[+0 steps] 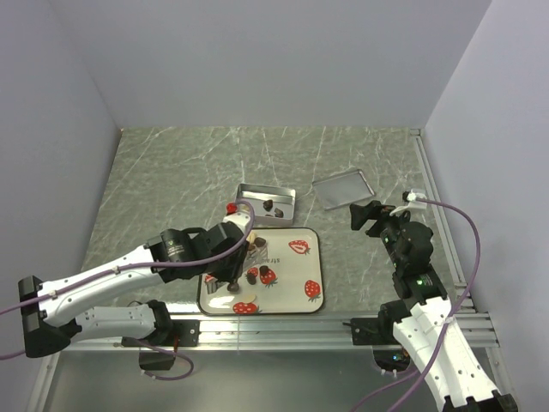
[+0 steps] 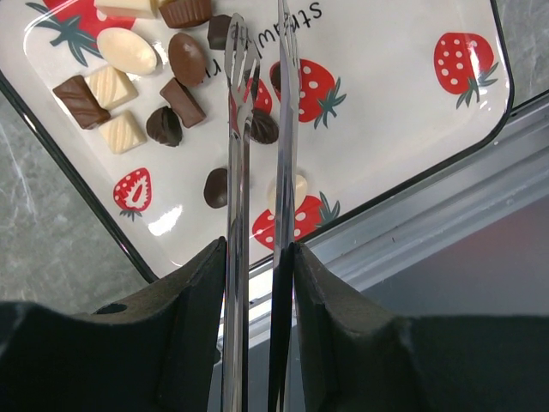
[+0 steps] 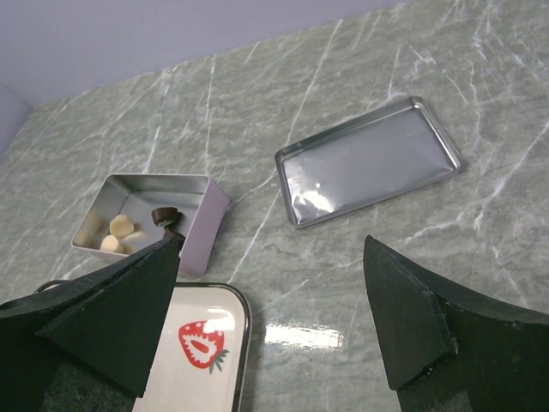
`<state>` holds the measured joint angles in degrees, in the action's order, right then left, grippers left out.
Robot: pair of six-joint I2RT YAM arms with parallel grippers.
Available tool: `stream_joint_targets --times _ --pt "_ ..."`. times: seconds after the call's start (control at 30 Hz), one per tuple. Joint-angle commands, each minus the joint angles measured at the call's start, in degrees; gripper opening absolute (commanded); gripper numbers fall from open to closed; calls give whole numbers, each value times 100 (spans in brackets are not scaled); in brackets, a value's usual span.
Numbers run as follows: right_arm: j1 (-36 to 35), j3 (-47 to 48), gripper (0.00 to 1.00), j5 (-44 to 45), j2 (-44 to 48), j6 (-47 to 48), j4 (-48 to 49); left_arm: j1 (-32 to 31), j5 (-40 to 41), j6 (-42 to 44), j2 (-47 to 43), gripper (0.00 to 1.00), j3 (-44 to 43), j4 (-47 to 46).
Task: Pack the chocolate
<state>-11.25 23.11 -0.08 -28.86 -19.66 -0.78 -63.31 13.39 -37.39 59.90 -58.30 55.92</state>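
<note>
Marbled grey counter (image 1: 171, 172), lilac walls (image 1: 257, 60). My left gripper (image 2: 257, 257) clenches tongs (image 2: 236, 172) over chocolate (image 2: 129, 51) on the tray (image 2: 403, 120); my right gripper (image 3: 270, 249) gapes, empty. Its wrist view alone shows cream pieces in the tin (image 3: 202, 215), 12 o'clock of the tray.

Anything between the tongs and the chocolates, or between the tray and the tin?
Nothing visible. The tongs in the left gripper reach down at a slant to the chocolates on the strawberry tray. The open tin sits just past the tray's far edge, its lid lying off to the right.
</note>
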Motion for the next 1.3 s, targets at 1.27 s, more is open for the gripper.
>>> stream_joint_targets --times 1.27 --pt "35 -26 94 -89 -32 41 297 -639 199 -313 488 31 -111 147"
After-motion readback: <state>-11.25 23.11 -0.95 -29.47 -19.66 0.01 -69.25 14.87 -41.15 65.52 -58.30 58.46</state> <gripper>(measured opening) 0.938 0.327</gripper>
